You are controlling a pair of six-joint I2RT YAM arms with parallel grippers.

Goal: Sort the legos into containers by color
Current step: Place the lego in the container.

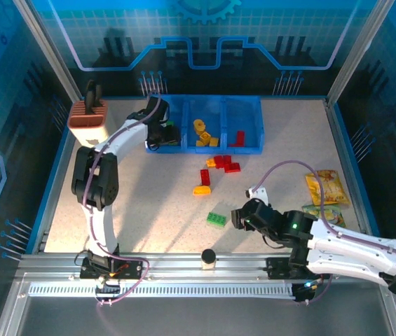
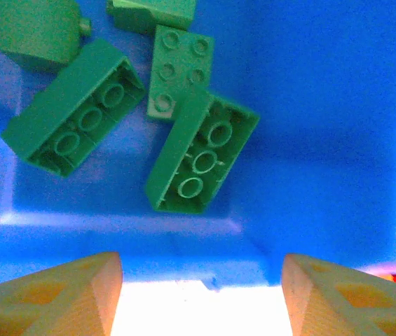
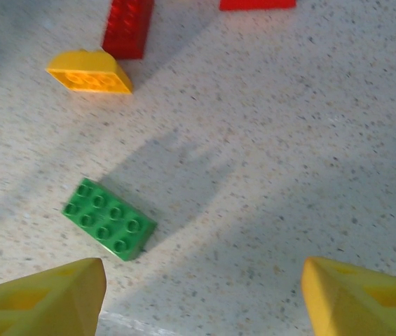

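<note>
The containers are a blue tray (image 1: 250, 148) of three joined bins at the back of the table. My left gripper (image 1: 160, 137) hangs over its left bin, open, with nothing between its fingers (image 2: 71, 294). Under it lie several green legos (image 2: 201, 150) on the bin floor (image 2: 324, 105). The middle bin holds yellow legos (image 1: 201, 133) and the right bin a red one (image 1: 238, 138). A green lego (image 1: 216, 219) (image 3: 108, 218) lies studs up on the table, just left of my open right gripper (image 1: 237, 217) (image 3: 201, 301). Beyond it lie a yellow lego (image 3: 89, 72) and red legos (image 3: 127, 26) (image 1: 226, 163).
A brown-and-white block with black handles (image 1: 89, 115) stands at the back left, beside the tray. Yellow and green snack packets (image 1: 327, 187) lie at the right edge. A small black-topped cylinder (image 1: 208, 257) sits on the near rail between the arm bases.
</note>
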